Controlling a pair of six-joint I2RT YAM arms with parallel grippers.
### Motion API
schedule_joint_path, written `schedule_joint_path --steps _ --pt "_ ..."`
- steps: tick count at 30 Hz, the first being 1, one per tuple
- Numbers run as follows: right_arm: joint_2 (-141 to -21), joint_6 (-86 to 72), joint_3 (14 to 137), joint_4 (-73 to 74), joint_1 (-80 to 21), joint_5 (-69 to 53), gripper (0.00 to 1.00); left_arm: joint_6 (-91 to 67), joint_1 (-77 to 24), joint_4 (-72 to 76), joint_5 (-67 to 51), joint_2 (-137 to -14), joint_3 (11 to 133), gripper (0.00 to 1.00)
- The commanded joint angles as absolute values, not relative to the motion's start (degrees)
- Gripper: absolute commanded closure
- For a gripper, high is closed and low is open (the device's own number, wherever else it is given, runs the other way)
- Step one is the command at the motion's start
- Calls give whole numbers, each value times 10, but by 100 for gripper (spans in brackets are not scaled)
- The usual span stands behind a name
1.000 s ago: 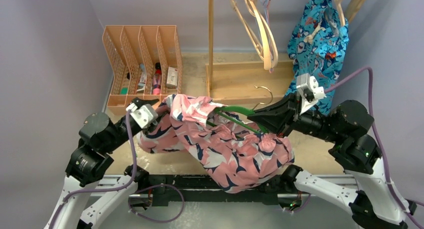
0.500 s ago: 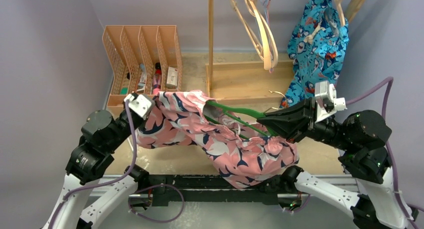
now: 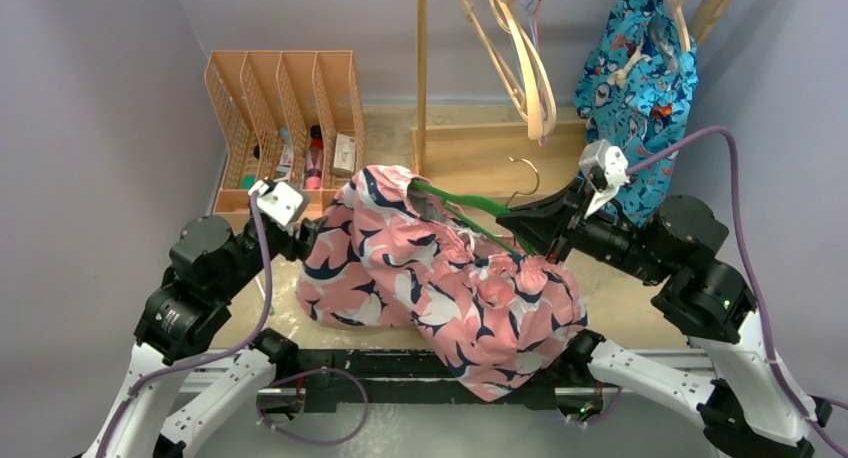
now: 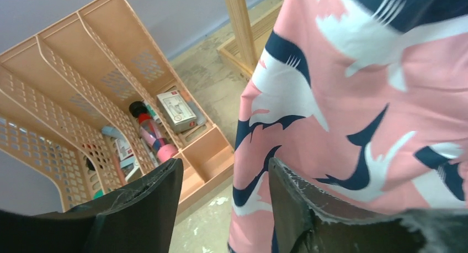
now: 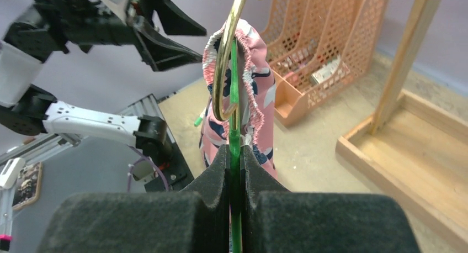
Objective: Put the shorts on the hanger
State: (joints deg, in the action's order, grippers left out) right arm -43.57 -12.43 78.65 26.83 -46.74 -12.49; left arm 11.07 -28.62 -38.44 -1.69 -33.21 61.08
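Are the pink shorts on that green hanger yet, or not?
Partly on. One end of the hanger sits inside the shorts' elastic waistband; the stretch by the hook, pinched by the right gripper, is bare.

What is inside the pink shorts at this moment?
One arm of the green hanger runs into the shorts at the waistband; fabric covers the rest of it and anything else inside.

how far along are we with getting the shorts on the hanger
Done: the right gripper is shut on the hanger, whose far end sits inside the waistband of the shorts. In hand: the left gripper is open beside the fabric, gripping nothing. Left: the hanger near the right gripper is bare and most of the shorts hang bunched below, so they likely need pulling across.
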Motion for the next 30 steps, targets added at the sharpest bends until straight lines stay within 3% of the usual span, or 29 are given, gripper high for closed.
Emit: schedule_joint_path --steps 1,7,17,30 --pt "-436 -145 807 294 -466 -63 100 83 -285 -330 -44 -321 611 39" --pt "-429 -188 785 359 -466 -21 100 47 -285 -256 -28 -321 572 31" --pt "-461 -251 775 470 -466 145 100 -81 -285 -184 31 -362 495 27" --pt "-542 -279 768 498 -461 275 100 -120 -285 -110 85 -337 385 20"
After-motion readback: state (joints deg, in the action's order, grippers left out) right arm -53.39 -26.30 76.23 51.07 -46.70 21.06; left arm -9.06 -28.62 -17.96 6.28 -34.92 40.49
